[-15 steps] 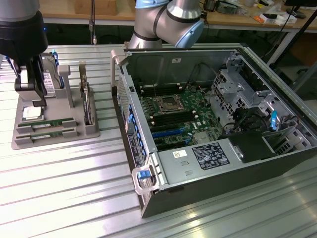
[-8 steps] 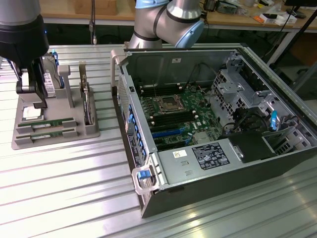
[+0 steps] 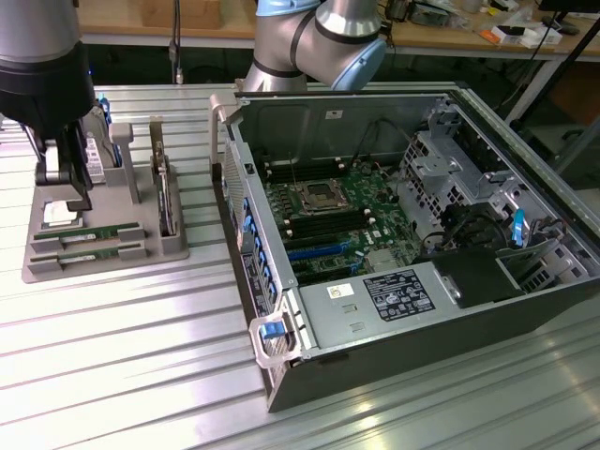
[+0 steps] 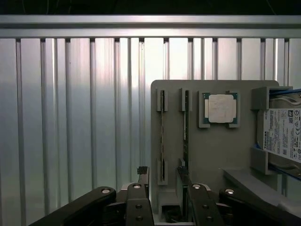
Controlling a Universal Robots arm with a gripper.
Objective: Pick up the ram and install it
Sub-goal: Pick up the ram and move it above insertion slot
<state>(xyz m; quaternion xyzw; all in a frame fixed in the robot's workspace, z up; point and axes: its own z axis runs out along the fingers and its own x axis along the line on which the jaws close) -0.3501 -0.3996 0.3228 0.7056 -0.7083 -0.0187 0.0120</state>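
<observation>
Over the gray parts tray (image 4: 211, 150), the gripper (image 4: 162, 169) hangs part open, jaws either side of one ram stick (image 4: 162, 136). I'd centre on it, drop straight and squeeze gently.

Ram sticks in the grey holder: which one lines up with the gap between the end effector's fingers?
The long green ram stick farther from the square silver processor chip; the other stick lies right beside that chip.

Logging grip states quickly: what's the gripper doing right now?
Gripper: open, holding nothing, jaws close to the ram in the grey tray.
</observation>
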